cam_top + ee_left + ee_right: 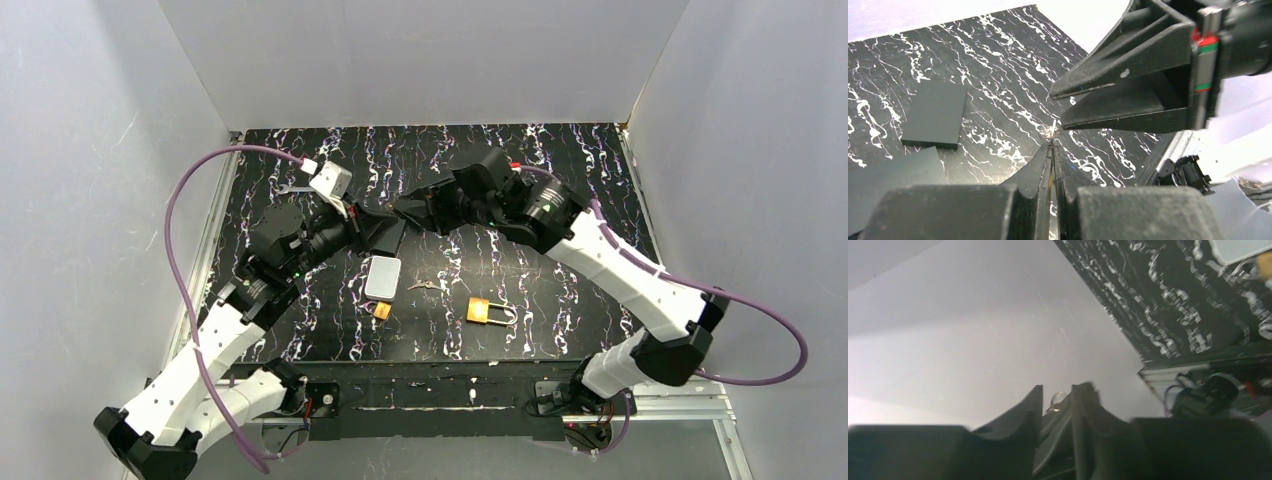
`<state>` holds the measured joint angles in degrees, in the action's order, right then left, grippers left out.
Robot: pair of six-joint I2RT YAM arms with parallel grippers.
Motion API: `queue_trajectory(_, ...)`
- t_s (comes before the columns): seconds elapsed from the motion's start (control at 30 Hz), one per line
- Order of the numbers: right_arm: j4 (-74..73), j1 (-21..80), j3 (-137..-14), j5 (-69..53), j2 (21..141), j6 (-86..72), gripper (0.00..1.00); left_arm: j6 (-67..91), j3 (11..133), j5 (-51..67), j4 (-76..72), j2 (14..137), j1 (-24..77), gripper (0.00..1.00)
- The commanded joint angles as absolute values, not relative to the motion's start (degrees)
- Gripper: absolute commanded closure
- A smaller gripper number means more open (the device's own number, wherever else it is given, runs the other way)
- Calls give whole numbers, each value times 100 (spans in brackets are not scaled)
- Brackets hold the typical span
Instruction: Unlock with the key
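My left gripper (pixel 392 230) is raised over the mat and shut on a thin metal key (pixel 1053 131). Only the key's tip sticks out past the fingertips (pixel 1047 155). My right gripper (pixel 403 211) meets it tip to tip. Its two fingers (pixel 1108 82) stand slightly apart, just above and right of the key tip. In the right wrist view a small shiny piece (pixel 1057 400) shows between its blurred fingers (pixel 1034 399). A brass padlock (pixel 480 311) with its shackle lies on the mat, near the front, apart from both grippers.
A white flat box (pixel 383 277) lies below the grippers, with a small brass piece (pixel 382 310) at its near end. A second key (pixel 425 286) lies on the mat beside it. A dark flat block (pixel 935 114) lies on the mat. White walls enclose the marbled mat (pixel 560 160).
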<state>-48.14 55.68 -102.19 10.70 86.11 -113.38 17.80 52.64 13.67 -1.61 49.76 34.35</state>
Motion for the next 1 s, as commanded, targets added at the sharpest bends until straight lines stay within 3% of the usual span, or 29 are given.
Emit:
queue_trajectory(0.0, -3768, 5333, -9308, 1506, 7824, -10373, 51, 1834, 5861, 1882, 1200, 4597, 3428, 100)
queue_trajectory(0.07, -3194, 4985, -8787, 1174, 7522, -9597, 39, 1924, 6116, 2153, 1984, 4539, 3428, 100)
queue_trajectory(0.2, -2532, 4289, -8203, 186, 7219, -7504, 34, 2189, 6509, 2551, 3484, 4476, 3428, 100)
queue_trajectory(0.33, -4067, 4323, -9385, -625, 7982, -4760, 32, 2467, 6811, 3344, 4624, 4554, 3428, 100)
queue_trajectory(0.43, -5500, 4342, -10110, -468, 8495, -4116, 18, 2616, 7224, 3555, 5752, 5025, 3428, 100)
queue_trajectory(0.53, -5686, 4418, -10184, -1074, 8661, -3677, 11, 2737, 7483, 3846, 6772, 5659, 3430, 100)
queue_trajectory(0.7, -3176, 4795, -8726, -3034, 8036, -3772, 11, 2978, 7627, 3612, 8060, 6259, 3428, 100)
queue_trajectory(0.87, 380, 4971, -7004, -4452, 7352, -5276, 10, 3124, 7782, 4460, 8088, 6299, 3432, 100)
queue_trajectory(0.97, 1451, 5127, -6627, -4878, 7330, -5769, 11, 3146, 7926, 4901, 8034, 6266, 3428, 100)
